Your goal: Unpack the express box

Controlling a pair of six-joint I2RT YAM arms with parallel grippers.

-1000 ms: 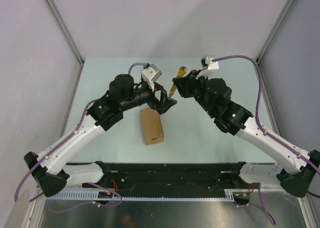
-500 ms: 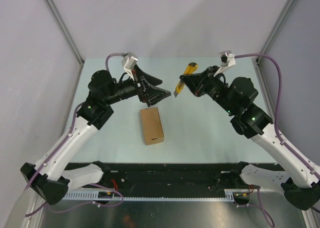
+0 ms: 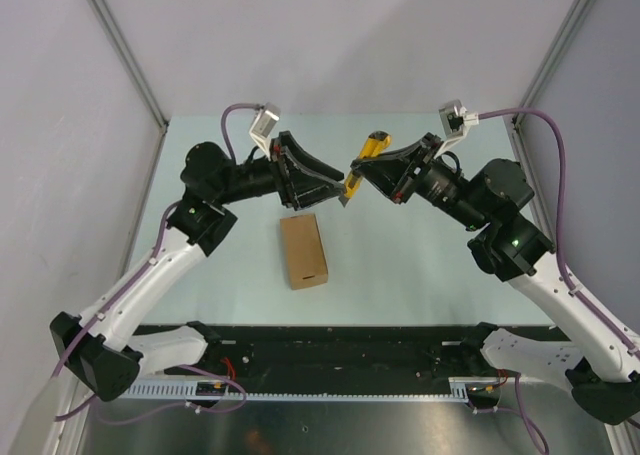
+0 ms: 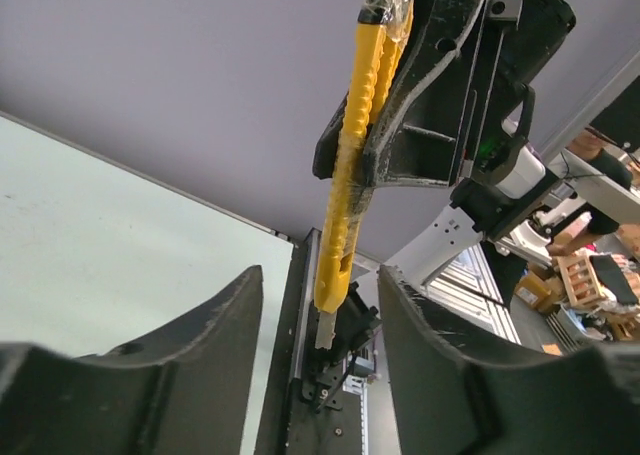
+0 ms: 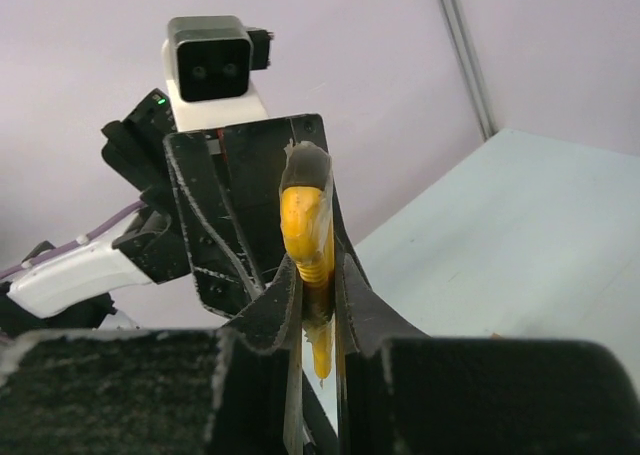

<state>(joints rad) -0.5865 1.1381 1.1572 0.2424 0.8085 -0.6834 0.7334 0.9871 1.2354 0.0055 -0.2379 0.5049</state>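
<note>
1. My left pincer (image 3: 332, 185) is raised above the desk (image 3: 430, 255) and points toward my right arm. The top view hides its gap. My left wrist view shows its two fingers (image 4: 215, 325) standing well apart, gripping nothing.
2. The express box (image 3: 303, 252) lies flat on the desk, lengthwise, on the near side of both pincers and touched by neither. Only the top view shows it, because both wrist cameras look past it.
3. The utility knife (image 3: 375, 142) hangs tilted in the air between the two pincers. The left wrist view shows its yellow body in the gap between my left fingers, with a short blade out at the lower end. I cannot tell whether it touches them.
4. My right pincer (image 3: 362, 168) is clamped narrow on the knife. The right wrist view shows both fingers (image 5: 272, 313) pressed against its yellow sides, with the left pincer just behind it.
</note>
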